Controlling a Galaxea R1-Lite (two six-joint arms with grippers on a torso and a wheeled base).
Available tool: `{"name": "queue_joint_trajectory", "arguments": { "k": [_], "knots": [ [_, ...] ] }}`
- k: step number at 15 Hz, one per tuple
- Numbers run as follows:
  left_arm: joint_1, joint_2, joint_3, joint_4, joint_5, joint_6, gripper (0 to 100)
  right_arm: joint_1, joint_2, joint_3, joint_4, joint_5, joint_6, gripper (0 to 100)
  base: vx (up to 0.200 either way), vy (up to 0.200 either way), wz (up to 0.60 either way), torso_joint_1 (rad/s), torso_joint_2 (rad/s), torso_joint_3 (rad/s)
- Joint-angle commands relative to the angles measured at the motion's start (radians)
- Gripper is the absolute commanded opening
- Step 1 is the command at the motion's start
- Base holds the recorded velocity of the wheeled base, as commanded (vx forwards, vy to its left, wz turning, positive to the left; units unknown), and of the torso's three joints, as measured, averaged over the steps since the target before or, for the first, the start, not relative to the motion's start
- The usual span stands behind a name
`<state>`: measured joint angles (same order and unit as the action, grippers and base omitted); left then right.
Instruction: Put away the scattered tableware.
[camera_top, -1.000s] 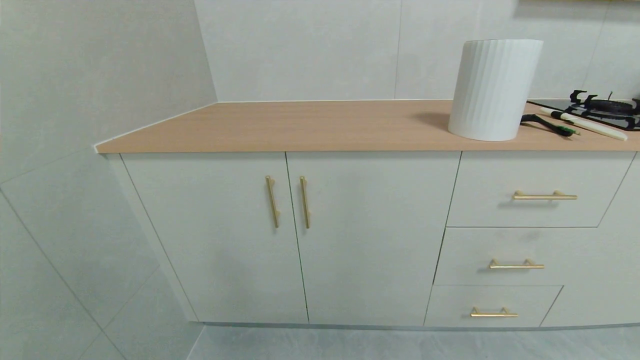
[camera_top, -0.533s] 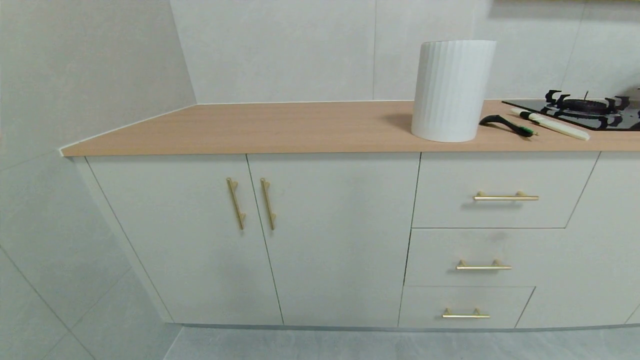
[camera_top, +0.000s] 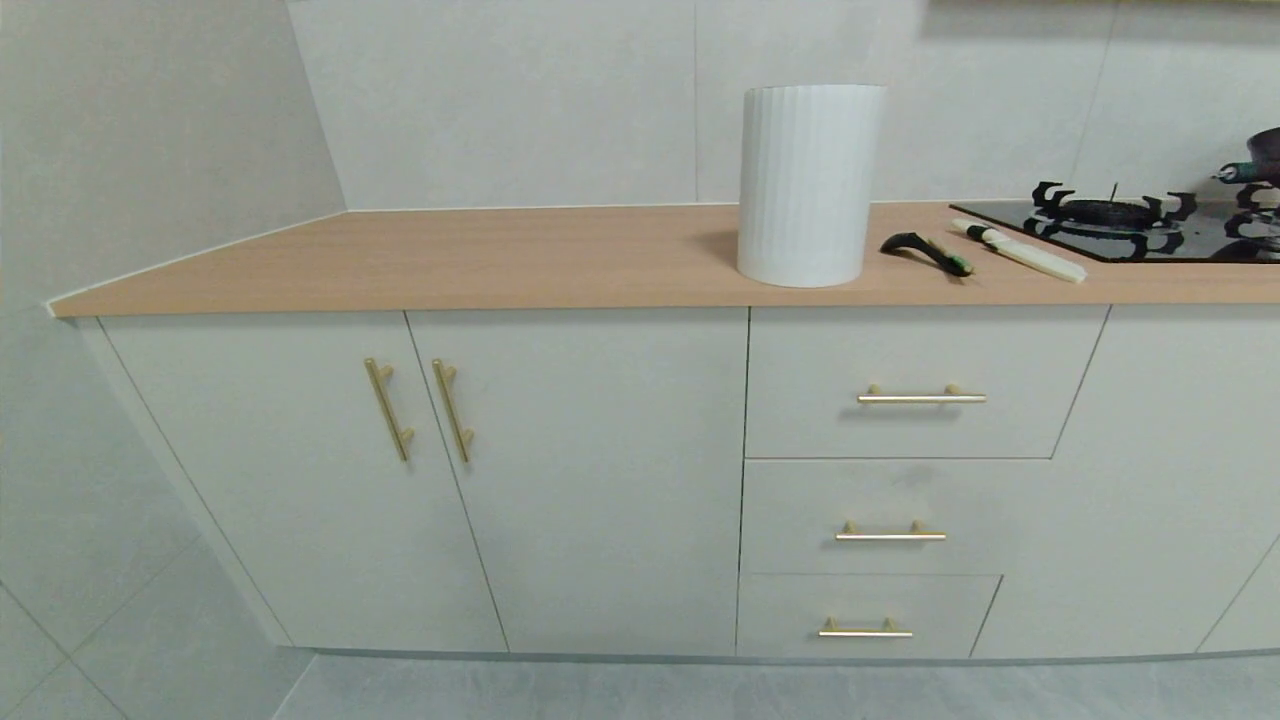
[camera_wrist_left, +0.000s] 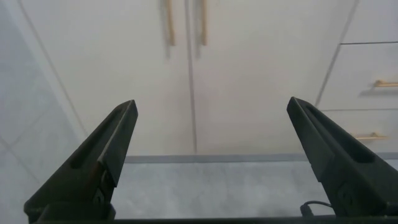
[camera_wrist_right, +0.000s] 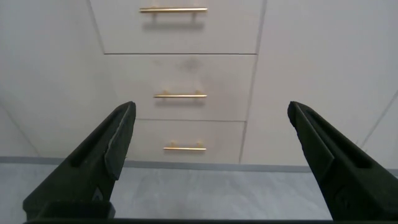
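Tableware lies on the wooden tabletop (camera_top: 450, 255): a black-handled utensil (camera_top: 925, 250) and a cream utensil (camera_top: 1020, 252), side by side at 3 o'clock of a tall white ribbed container (camera_top: 808, 185), near the black stove (camera_top: 1110, 215). Pale tiled walls stand behind. Below are cabinet doors (camera_top: 300, 480) at 7 o'clock and drawers (camera_top: 900, 430) at 5. My left gripper (camera_wrist_left: 211, 104) faces the doors, my right gripper (camera_wrist_right: 211, 106) the drawers; both gape wide, holding nothing.

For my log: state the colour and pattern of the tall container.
White container, vertically ribbed; head view shows it best.
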<state>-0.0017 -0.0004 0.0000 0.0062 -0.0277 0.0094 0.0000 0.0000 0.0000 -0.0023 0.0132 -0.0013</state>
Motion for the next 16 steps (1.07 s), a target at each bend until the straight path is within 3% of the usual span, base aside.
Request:
{"name": "queue_joint_trajectory", "arguments": {
  "k": [1, 6, 8, 16],
  "knots": [
    [0.0, 0.0, 0.0, 0.0, 0.0, 0.0, 100, 0.0, 0.002, 0.0, 0.001, 0.001, 0.0, 100, 0.0, 0.0, 0.0, 0.0, 0.0, 0.0],
    [0.0, 0.0, 0.0, 0.0, 0.0, -0.002, 100, 0.0, 0.002, 0.0, -0.001, 0.001, 0.0, 100, 0.0, 0.0, 0.0, 0.0, 0.0, 0.0],
    [0.0, 0.0, 0.0, 0.0, 0.0, -0.003, 100, 0.0, 0.002, 0.0, 0.001, 0.001, 0.0, 100, 0.2, 0.0, 0.0, 0.002, 0.0, 0.0],
    [0.0, 0.0, 0.0, 0.0, 0.0, -0.002, 100, 0.0, 0.0, 0.0, -0.001, 0.001, -0.014, 100, 0.0, 0.0, 0.0, 0.0, 0.0, 0.0]
  ]
}}
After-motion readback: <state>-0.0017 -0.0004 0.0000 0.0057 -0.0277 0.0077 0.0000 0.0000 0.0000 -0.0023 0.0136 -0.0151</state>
